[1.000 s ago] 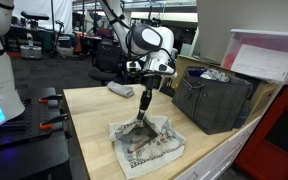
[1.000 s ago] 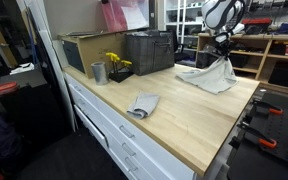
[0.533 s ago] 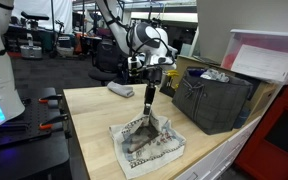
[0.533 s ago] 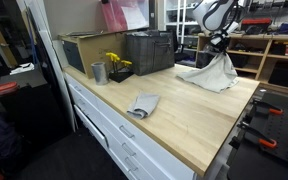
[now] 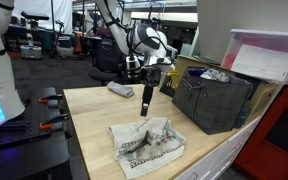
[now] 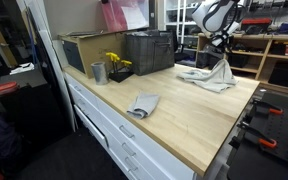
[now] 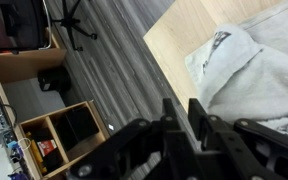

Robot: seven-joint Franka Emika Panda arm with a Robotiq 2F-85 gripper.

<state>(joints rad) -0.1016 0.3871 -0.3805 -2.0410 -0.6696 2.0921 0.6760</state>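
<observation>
1. Seemingly free, in an exterior view the gripper hangs just above the patterned towel, which lies crumpled near the front corner of the wooden table. A sliver of air appears between fingertips and fabric. A dark crate stands near the towel, and a grey rag lies behind the arm.

2. In an exterior view from across the room, the gripper stands over the towel at the far end of the table. One fold rises in a peak towards the fingers, and I cannot tell whether it touches them. The grey rag lies well apart, nearer the front edge.

3. In the wrist view, the gripper shows its jaws close together with a narrow gap and nothing plainly between them. Whether they are released or clenched on a thread of cloth, I cannot tell. The towel lies at the table's corner, with bare floor just beyond.

4. My judgement of the risk: if a fold is caught on a fingertip, any lift or sideways move could drag the towel. Lying so near the table's corner, it could slide off onto the floor. A blind descent could also press the fingertips into the wood beneath the thin cloth.
</observation>
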